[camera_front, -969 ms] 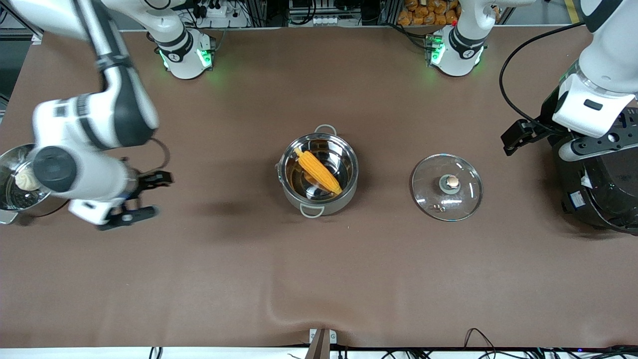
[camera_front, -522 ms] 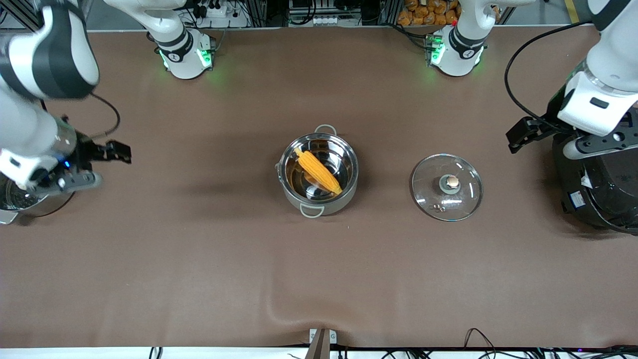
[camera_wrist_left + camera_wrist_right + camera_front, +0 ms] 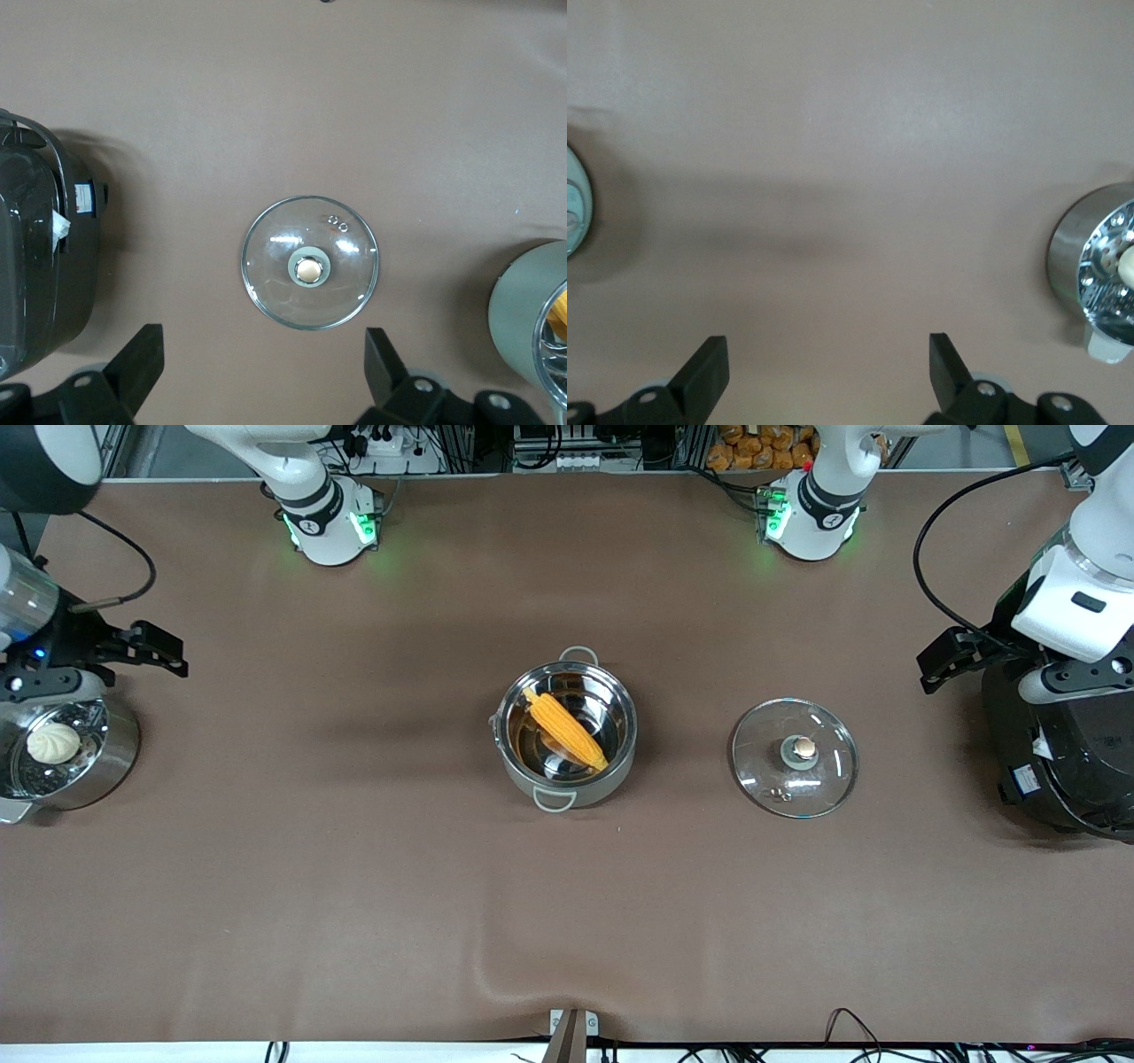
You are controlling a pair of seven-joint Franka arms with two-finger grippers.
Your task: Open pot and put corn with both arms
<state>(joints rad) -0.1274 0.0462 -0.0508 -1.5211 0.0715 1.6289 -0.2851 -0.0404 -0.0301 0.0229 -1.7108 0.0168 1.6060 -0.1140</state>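
Looking down from the front camera, we see the stainless-steel pot [image 3: 566,734] uncovered at the middle of the brown table [image 3: 354,886], with the corn cob [image 3: 564,729] lying slantwise inside it. Our glass lid [image 3: 795,756] rests flat on the cloth beside the pot, toward the left arm's end, its copper-coloured knob [image 3: 803,747] pointing up. Our left gripper [image 3: 946,657] hangs empty in the air over the edge of the black rice cooker [image 3: 1063,762], well apart from the lid. Our right gripper [image 3: 146,648] hangs empty too, close to the steamer pot [image 3: 66,753] that holds the white bun [image 3: 53,741], and well apart from the pot with the corn.

From the left wrist camera, our two fingers [image 3: 135,372] stand spread wide with nothing between them; the lid [image 3: 310,263] lies below them on the cloth, the rice cooker [image 3: 40,283] to one side and the pot's wall [image 3: 523,305] to the other.

From the right wrist camera, our fingers [image 3: 704,376] are likewise spread wide and empty over bare cloth; the steamer pot [image 3: 1090,266] with the bun [image 3: 1127,262] shows at one edge, and a sliver of the steel pot [image 3: 574,212] at the other
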